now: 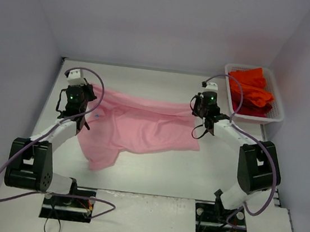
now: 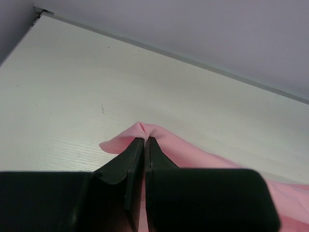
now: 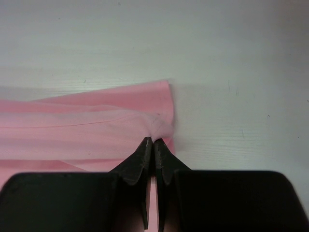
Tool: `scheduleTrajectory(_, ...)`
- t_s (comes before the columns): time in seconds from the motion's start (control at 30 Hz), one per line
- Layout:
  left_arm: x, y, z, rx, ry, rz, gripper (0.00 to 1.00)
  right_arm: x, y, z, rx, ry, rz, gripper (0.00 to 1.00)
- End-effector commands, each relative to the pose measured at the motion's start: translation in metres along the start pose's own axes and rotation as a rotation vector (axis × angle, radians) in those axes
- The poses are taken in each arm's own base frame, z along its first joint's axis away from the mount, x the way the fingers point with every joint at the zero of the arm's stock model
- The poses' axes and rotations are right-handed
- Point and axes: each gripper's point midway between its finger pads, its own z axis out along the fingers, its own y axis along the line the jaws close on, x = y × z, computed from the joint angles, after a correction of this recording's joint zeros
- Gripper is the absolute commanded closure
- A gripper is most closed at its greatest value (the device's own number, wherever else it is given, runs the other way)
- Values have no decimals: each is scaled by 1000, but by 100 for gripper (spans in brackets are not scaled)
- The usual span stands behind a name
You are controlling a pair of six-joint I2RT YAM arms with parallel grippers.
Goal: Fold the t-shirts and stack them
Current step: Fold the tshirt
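The plain light pink thin cloth t-shirt (image 1: 142, 127) lies across the middle of the pale wood-grain bench (image 1: 154, 169). Its far edge is drawn in a fairly straight line between the 2 arms. Its near part is rumpled, and 1 loose corner trails toward the near left.

The left claw (image 2: 145, 140) is pressed together on a small pucker at the shirt's left end. The right claw (image 3: 153, 141) pinches the right edge, where the cloth gathers into creases at the tips. Both bites look shallow, but the wrist views hide how much cloth sits between the fingers.

The main risk is a slip. If the arms pull further apart, or lift fast, the thin cloth could slide out of 1 pinch and the shirt would collapse on that side. Uneven motion is the other danger. If 1 arm leads, the edge skews and the fold lands crooked. The trailing near-left corner may drag or tuck under, leaving a lump inside the fold.

The bright orange-red cloth t-shirts (image 1: 251, 89) sit heaped in the white plastic mesh basket (image 1: 279, 116) at the far right, well apart from the pink one. A wide swing by the right arm could knock that basket.
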Motion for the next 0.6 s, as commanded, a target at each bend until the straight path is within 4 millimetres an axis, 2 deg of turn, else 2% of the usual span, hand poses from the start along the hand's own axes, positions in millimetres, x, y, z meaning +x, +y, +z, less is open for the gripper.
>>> scheduleTrajectory(0.0, -38, -7, -6, 21, -115, -37, 100, -38, 5, -14, -7, -131, 28, 100)
scheduleTrajectory(0.23, -34, -5, -16, 18, -97, -38, 100, -28, 4, -19, -6, -114, 32, 100)
scheduleTrajectory(0.57, -17, 0, -25, 10, -58, -69, 100, -17, 8, -27, -16, -101, 41, 100)
